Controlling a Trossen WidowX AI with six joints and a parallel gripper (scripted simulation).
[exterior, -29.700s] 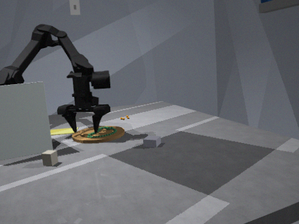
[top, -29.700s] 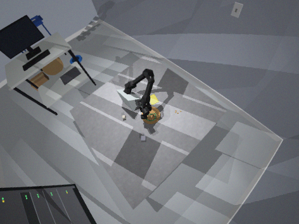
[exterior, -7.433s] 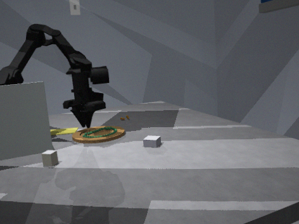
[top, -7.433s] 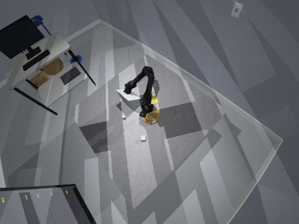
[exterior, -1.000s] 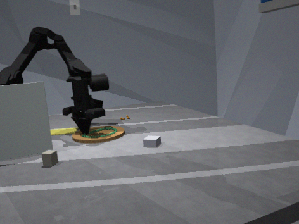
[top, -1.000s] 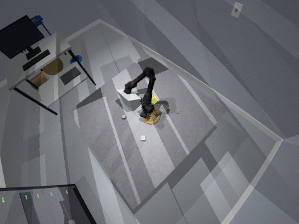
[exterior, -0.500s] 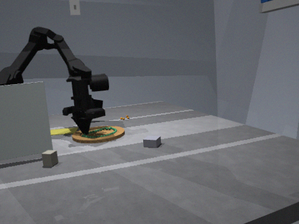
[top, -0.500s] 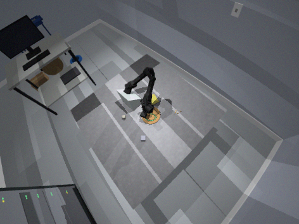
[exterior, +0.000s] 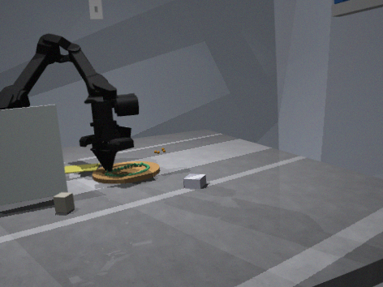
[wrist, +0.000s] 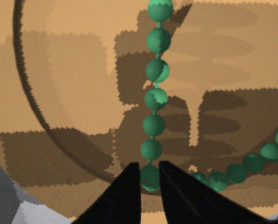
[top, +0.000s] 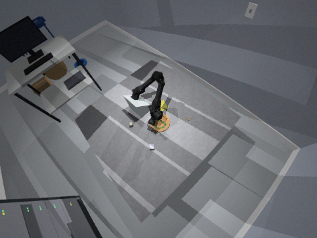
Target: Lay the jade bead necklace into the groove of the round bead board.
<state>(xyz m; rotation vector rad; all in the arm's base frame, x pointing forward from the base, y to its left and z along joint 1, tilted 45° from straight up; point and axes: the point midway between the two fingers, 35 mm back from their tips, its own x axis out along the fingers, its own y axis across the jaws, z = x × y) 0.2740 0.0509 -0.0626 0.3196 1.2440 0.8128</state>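
Jaws: closed in on one bead of the jade-green round-bead necklace (top: 163, 126) (exterior: 147, 168) (wrist: 158, 41), which sits between the tips of the black two-fingered gripper (top: 152, 121) (exterior: 109, 170) (wrist: 148, 170); the jaws are clenched on it.
Arm: the black jointed arm (top: 160, 88) (exterior: 83, 66) arches over, its gripper pointing down at the board.
Necklace: on the round orange-tan wooden bead board (top: 167, 126) (exterior: 152, 172) (wrist: 65, 65). In the wrist view one run goes fairly straight from the gripped bead across the inner face, while another curves away near the dark groove line.
Groove: a dark curved line inside the board's rim; the straight run lies inward of it, so the necklace looks only partly seated.
Nearby: a yellow flat piece (top: 164, 105) (exterior: 81, 169) beside the board; a small beige cube (top: 131, 124) (exterior: 64, 203) and a pale grey-white block (top: 152, 146) (exterior: 195, 181) apart from it.
Step in hand: gripping the strand at a corner, to shift the stray run outward, by my judgement.
Next move: a slight lift, then a gentle draw toward the groove, and release once the beads sit along it.
Risk: a hard pull could drag the curved run out of place.
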